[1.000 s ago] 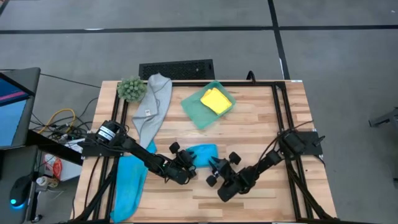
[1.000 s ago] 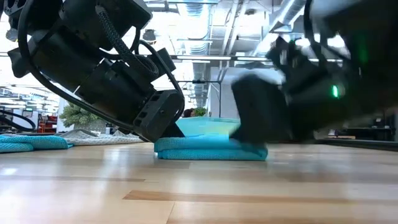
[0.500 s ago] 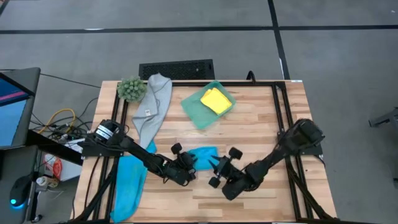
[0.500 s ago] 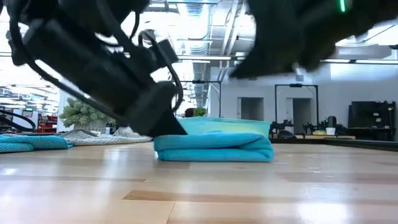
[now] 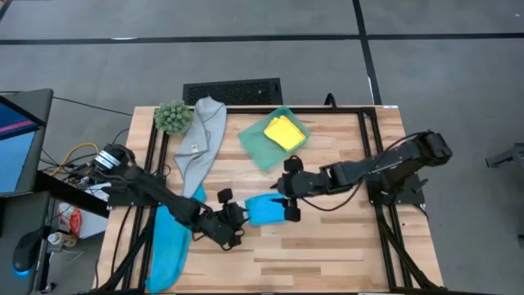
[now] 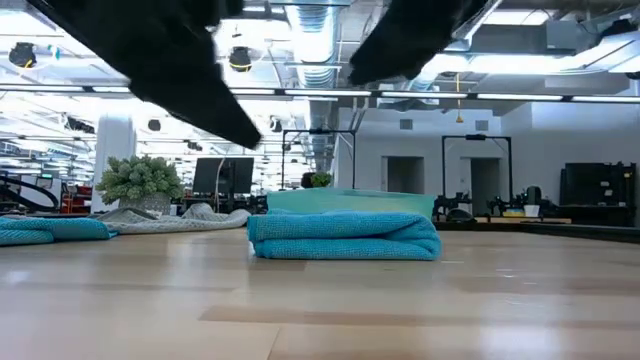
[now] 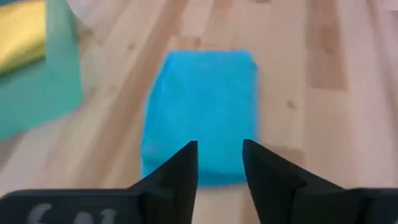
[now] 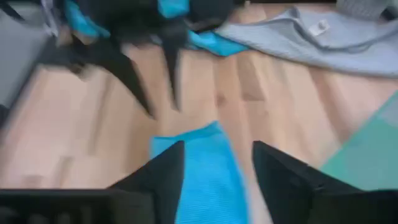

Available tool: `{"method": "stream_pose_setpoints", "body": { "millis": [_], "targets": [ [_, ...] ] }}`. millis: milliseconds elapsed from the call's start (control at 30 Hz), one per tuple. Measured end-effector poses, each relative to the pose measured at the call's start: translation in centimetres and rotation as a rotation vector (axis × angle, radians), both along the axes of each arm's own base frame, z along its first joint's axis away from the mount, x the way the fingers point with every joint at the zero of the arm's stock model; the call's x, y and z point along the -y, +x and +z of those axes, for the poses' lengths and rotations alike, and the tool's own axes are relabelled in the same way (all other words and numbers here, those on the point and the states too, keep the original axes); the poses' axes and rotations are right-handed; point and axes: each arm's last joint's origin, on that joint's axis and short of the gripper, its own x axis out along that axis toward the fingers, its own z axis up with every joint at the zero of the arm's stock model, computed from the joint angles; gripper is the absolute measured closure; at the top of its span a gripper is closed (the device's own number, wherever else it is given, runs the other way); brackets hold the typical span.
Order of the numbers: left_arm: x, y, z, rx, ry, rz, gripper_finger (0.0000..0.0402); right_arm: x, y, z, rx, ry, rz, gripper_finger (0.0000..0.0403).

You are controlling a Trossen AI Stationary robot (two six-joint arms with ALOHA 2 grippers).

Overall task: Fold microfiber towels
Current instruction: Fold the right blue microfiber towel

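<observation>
Both grippers hang over the middle of the table with their fingers spread and nothing held between them. Left gripper (image 5: 232, 220) sits just off the near-left end of the folded blue towel (image 5: 266, 209), its arm stretching in low from the table's left edge; through its wrist camera the two dark fingers (image 7: 180, 171) stand apart with the blue rectangle showing in the gap beyond them, clear of the cloth. Right gripper (image 5: 288, 197) hovers at the opposite end of that same towel, its arm reaching across from the right side, and its own fingers (image 8: 163, 171) are likewise parted above the blue cloth. From table height the folded towel (image 6: 343, 236) lies flat on the wooden table (image 5: 344, 238) as a neat, thick, layered pad, with only dark blurred shapes of the arms overhead and none of them touching it. Behind it, toward the far edge, the green tray (image 5: 255, 141) holds the yellow towel (image 5: 284, 132), folded into a small square. A grey towel (image 5: 201, 139) with a small tag lies loose and rumpled in a long strip at the far left, next to the fuzzy green plant ball (image 5: 173, 117) at the corner. One more blue towel (image 5: 170, 242) lies unfolded along the near-left edge of the table, partly under the left arm, its end trailing past the edge.
</observation>
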Motion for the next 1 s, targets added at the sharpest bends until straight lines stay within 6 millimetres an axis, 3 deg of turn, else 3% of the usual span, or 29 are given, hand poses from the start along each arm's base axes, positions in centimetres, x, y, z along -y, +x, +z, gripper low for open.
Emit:
{"method": "stream_pose_setpoints", "body": {
  "millis": [200, 367, 600, 800, 1000],
  "targets": [
    [2.7, -2.8, 0.2, -0.003, -0.018, 0.011, 0.025, 0.7, 3.3, -4.1, 0.005, -0.079, 0.108, 0.0106],
    [4.0, -4.6, -0.1, 0.018, -0.02, 0.072, 0.0241, 2.0, 6.0, -8.9, -0.001, 0.02, 0.173, 0.0098],
    [4.6, -6.2, -0.5, 0.045, -0.021, 0.135, 0.0241, 4.4, 7.3, -14.9, -0.082, 0.117, 0.129, 0.0097],
    [4.6, -6.6, -0.7, 0.035, -0.027, 0.152, 0.0241, 4.6, 6.8, -16.2, -0.095, 0.173, 0.121, 0.0097],
    [4.6, -6.6, -0.7, 0.018, -0.023, 0.147, 0.0242, 4.5, 5.6, -12.7, -0.075, 0.154, 0.123, 0.0097]
  ]
}}
